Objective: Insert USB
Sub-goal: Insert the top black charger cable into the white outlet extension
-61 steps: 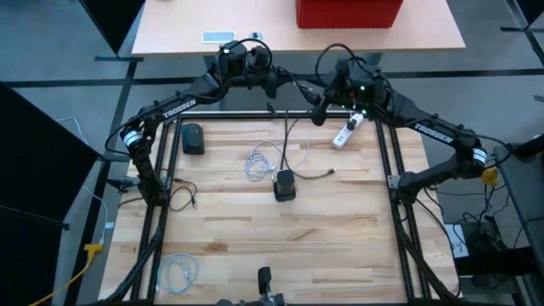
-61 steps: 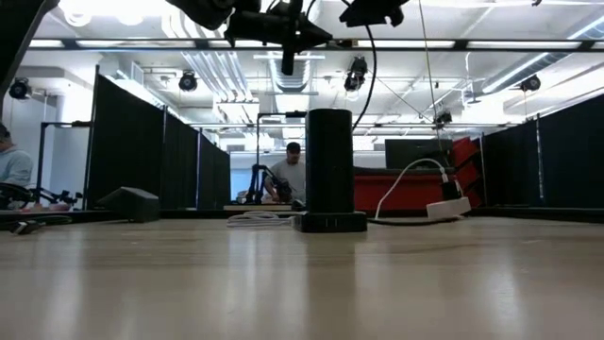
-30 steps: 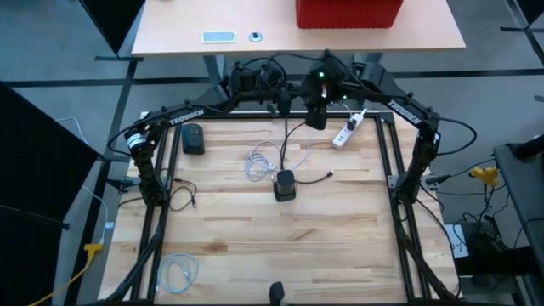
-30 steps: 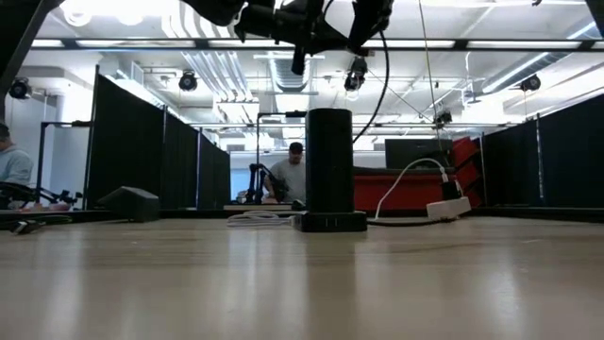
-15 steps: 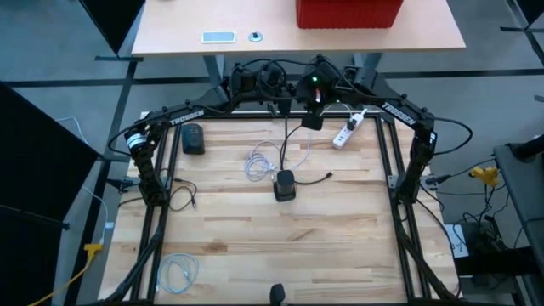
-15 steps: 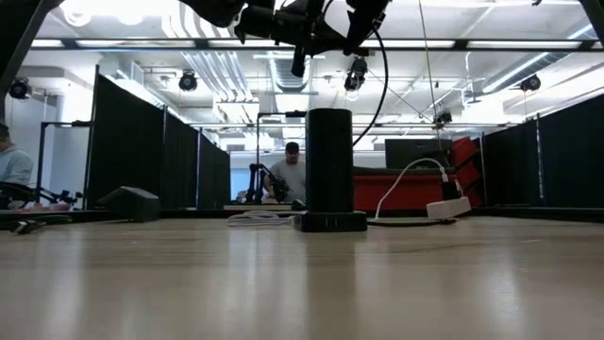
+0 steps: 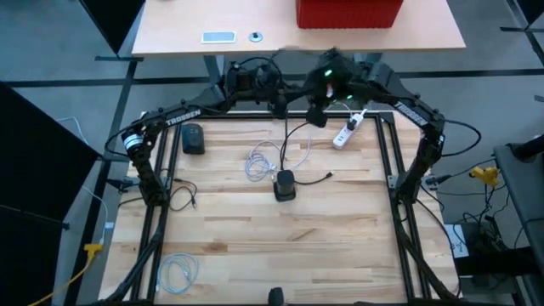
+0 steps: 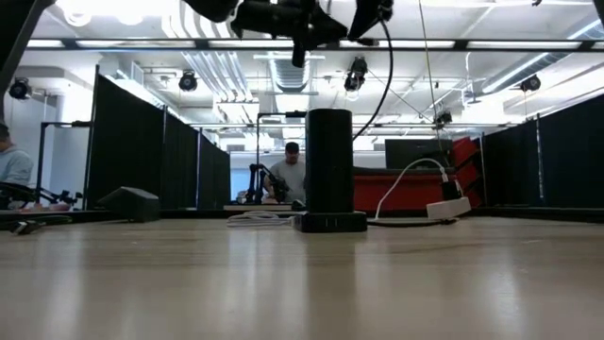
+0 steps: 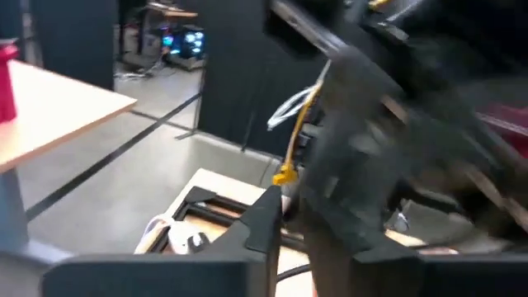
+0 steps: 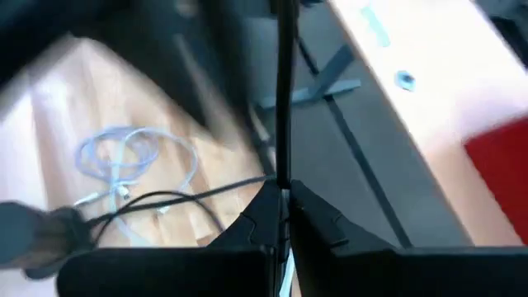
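Note:
A black USB cable [image 7: 286,144] rises from the table to the far edge, where both grippers meet high above it. My right gripper [image 7: 316,115] is shut on the cable [image 10: 280,99]. My left gripper [image 7: 279,100] is just to its left, its fingers a little apart [image 9: 290,219]. Whether it touches the cable I cannot tell. A short dark piece [image 8: 300,52] hangs below the grippers in the low view. The black tower hub [image 7: 285,185] stands upright on its base in mid-table. My right gripper pinches the black cable [image 10: 281,177] between its two fingers, which lie across it and slant down from the far right. The cable is lifted clear. One stretch runs on toward my left gripper; the rest hangs in a slack curve [image 8: 385,76] down to the table.
A white power strip [image 7: 344,134] lies at the far right and a white coiled cable [image 7: 259,161] left of the hub. A black box [image 7: 194,138] sits far left, with more cables [image 7: 178,270] near left. People are in the room beyond the table.
My right gripper has come down slightly, staying next to my left gripper. The cable's hanging stretch and the things on the table have kept their places.

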